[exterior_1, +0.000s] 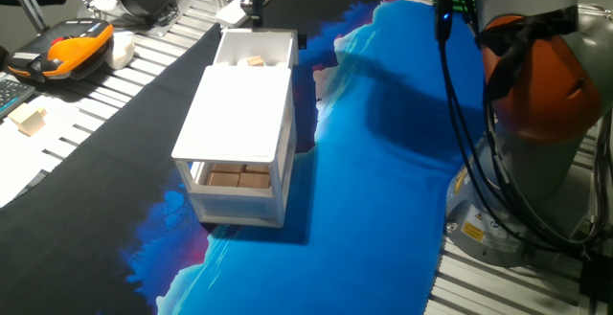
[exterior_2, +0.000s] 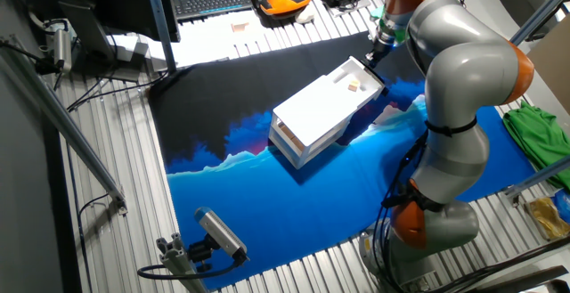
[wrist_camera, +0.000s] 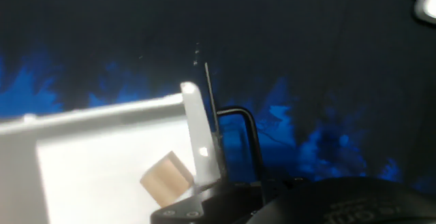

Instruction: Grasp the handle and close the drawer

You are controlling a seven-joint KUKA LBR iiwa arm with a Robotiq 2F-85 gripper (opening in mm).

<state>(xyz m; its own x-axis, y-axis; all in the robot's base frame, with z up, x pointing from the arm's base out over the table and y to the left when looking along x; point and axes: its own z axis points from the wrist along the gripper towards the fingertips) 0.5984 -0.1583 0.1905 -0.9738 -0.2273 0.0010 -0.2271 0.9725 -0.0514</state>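
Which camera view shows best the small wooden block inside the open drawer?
The hand view: the wooden block looks large inside the drawer. Both fixed views show it only as a small tan spot.

Smooth white drawer (exterior_1: 254,47); wooden block (wrist_camera: 167,178)

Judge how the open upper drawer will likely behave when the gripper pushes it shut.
The drawer looks like a rigid white box, so it should slide rather than flex. It probably moves easily, holding only one small wooden block, which may shift. The small cabinet stands loose on the cloth, so it might scoot.
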